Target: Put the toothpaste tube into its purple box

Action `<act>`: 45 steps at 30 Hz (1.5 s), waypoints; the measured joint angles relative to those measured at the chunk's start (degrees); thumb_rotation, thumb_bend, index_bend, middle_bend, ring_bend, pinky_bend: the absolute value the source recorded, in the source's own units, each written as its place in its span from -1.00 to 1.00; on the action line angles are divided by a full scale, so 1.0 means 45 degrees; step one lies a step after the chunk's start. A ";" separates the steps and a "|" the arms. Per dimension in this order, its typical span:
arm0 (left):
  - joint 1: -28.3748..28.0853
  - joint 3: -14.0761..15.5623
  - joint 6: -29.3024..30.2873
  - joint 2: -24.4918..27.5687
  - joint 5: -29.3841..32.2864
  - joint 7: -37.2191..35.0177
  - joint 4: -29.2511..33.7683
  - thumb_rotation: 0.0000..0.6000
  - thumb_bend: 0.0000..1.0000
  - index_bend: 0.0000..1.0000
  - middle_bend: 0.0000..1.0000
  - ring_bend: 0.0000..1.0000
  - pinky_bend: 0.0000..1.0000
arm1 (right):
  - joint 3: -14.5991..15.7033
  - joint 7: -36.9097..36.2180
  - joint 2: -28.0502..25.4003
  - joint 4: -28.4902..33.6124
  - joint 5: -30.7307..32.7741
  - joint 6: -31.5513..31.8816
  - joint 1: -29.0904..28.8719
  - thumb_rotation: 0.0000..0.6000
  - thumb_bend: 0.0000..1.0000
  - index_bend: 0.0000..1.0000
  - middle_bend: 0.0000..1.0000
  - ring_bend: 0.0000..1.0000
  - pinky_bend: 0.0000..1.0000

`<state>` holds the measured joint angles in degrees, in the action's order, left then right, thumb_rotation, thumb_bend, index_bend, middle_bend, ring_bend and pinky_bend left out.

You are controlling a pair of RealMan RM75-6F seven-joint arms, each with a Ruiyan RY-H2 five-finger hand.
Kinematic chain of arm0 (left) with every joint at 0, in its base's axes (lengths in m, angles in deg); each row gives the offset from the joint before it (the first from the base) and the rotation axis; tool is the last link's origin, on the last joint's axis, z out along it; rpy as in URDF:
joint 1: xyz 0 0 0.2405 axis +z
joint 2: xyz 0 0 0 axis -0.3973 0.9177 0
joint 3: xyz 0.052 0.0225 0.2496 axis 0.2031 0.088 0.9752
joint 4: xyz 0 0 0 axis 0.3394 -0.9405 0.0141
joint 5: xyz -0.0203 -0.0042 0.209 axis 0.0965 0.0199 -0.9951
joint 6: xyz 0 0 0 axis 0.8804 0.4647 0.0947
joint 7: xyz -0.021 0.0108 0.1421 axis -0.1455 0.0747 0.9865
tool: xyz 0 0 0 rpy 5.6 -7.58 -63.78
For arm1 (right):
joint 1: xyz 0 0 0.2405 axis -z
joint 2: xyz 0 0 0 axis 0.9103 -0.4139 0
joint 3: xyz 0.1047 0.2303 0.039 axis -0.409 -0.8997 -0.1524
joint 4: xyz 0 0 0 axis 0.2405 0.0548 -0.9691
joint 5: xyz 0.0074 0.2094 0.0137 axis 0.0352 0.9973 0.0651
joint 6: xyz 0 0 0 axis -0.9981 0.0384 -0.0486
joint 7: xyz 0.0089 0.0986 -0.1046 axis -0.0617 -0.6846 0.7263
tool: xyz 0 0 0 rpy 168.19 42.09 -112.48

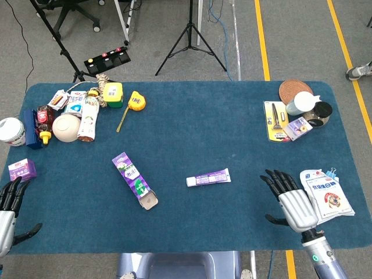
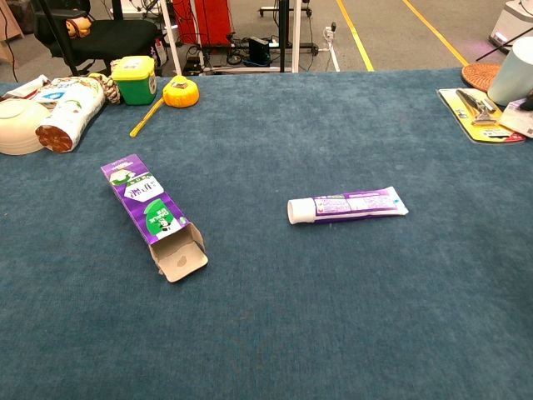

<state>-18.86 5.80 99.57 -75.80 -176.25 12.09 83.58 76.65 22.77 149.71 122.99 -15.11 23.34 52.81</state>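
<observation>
A purple and white toothpaste tube (image 1: pixel 208 177) (image 2: pixel 348 205) lies flat near the table's middle, its white cap pointing left. The purple box (image 1: pixel 134 179) (image 2: pixel 154 216) lies to its left, its open flap end toward the front edge. My right hand (image 1: pixel 289 199) hovers open at the front right, fingers spread, well to the right of the tube. At the front left corner my left hand (image 1: pixel 8 210) is open and holds nothing. Only a dark fingertip of my right hand shows in the chest view, at its right edge.
Bottles, a white bowl (image 1: pixel 65 127), a green box (image 1: pixel 113 94) and a yellow tape measure (image 1: pixel 136 101) crowd the back left. A small purple carton (image 1: pixel 22 169) sits at the left edge. A razor pack (image 1: pixel 275 120), cup and coaster (image 1: pixel 295 90) stand back right; a packet (image 1: pixel 326 193) lies beside my right hand.
</observation>
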 measured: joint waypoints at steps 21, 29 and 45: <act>-0.0161 -0.0242 -0.0325 0.0021 0.0604 0.0181 0.0107 1.00 -0.94 -1.00 -1.00 -1.00 -0.75 | -0.1287 0.1721 0.4506 -0.2938 0.2085 -0.3066 -0.3172 1.00 -0.57 -0.50 -0.47 -0.51 -0.44; -0.0145 -0.0272 -0.0298 0.0128 0.0743 -0.0050 0.0168 1.00 -0.94 -1.00 -1.00 -1.00 -0.75 | -0.1858 0.3232 0.5641 -0.3618 0.3695 -0.4029 -0.4108 1.00 -0.43 -0.42 -0.39 -0.43 -0.43; -0.0197 -0.0338 -0.0411 0.0232 0.1007 -0.0212 0.0201 1.00 -0.94 -1.00 -1.00 -1.00 -0.75 | -0.1928 0.4350 0.6750 -0.4987 0.4897 -0.4283 -0.5104 1.00 -0.43 -0.32 -0.34 -0.41 -0.41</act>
<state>-19.75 4.28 97.72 -74.76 -171.72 11.13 84.49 67.97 42.35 180.09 100.55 6.92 4.06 29.84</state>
